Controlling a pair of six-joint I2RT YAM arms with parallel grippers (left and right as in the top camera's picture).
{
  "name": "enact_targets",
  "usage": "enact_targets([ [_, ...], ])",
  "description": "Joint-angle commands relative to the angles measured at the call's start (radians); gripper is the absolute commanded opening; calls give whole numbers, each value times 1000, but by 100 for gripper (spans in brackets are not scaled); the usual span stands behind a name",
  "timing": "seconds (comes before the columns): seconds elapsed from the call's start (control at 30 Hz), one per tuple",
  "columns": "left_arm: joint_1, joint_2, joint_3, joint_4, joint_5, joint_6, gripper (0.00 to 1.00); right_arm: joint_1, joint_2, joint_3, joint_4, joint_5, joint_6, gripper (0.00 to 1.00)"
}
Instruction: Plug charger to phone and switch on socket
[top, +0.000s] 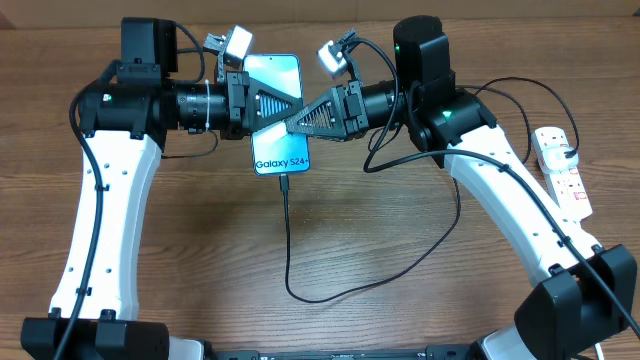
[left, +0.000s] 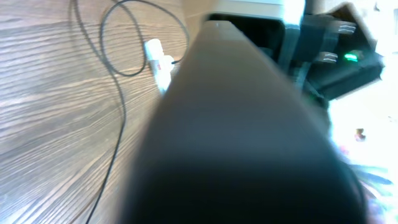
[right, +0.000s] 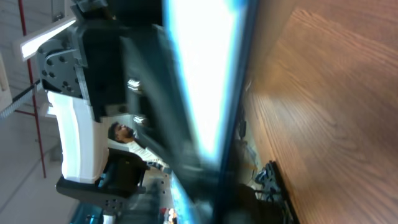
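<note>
The phone (top: 280, 158), its light blue screen reading "Galaxy S24+" at the near end, is held above the table's far middle. My left gripper (top: 262, 105) reaches in from the left and is shut on it; the phone's dark edge (left: 236, 137) fills the left wrist view. My right gripper (top: 298, 118) comes from the right with a finger lying over the screen. The right wrist view shows the phone (right: 205, 81) edge-on and blurred, so its jaws cannot be read. The charger (top: 288, 240), a thin black cable, meets the phone's near end, then loops right toward the white socket (top: 563, 170).
The charger's loop (top: 330, 292) lies on the wood table near the front middle. Both arms' white links slope down to bases at the front left (top: 90, 335) and front right (top: 585, 305). The socket lies at the right edge, partly behind the right arm.
</note>
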Motion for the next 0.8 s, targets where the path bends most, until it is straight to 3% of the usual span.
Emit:
enact_targets([
  [0.0, -9, -11, 3, 2, -37, -7, 4, 5, -11, 13, 5, -3, -16, 48],
  [0.3, -9, -11, 3, 39, -36, -69, 5, 5, -11, 13, -54, -32, -20, 52],
  [0.43, -9, -11, 3, 65, -1, -139, 4, 5, -11, 13, -53, -85, -62, 63],
  [0.53, -9, -11, 3, 67, 18, -162, 4, 5, -11, 13, -53, -89, -61, 62],
  [0.67, -9, -11, 3, 66, 24, -162, 4, 5, -11, 13, -53, -88, -61, 50],
  [0.77, -12, -11, 3, 68, 40, -163, 4, 5, -11, 13, -53, -88, -61, 49],
])
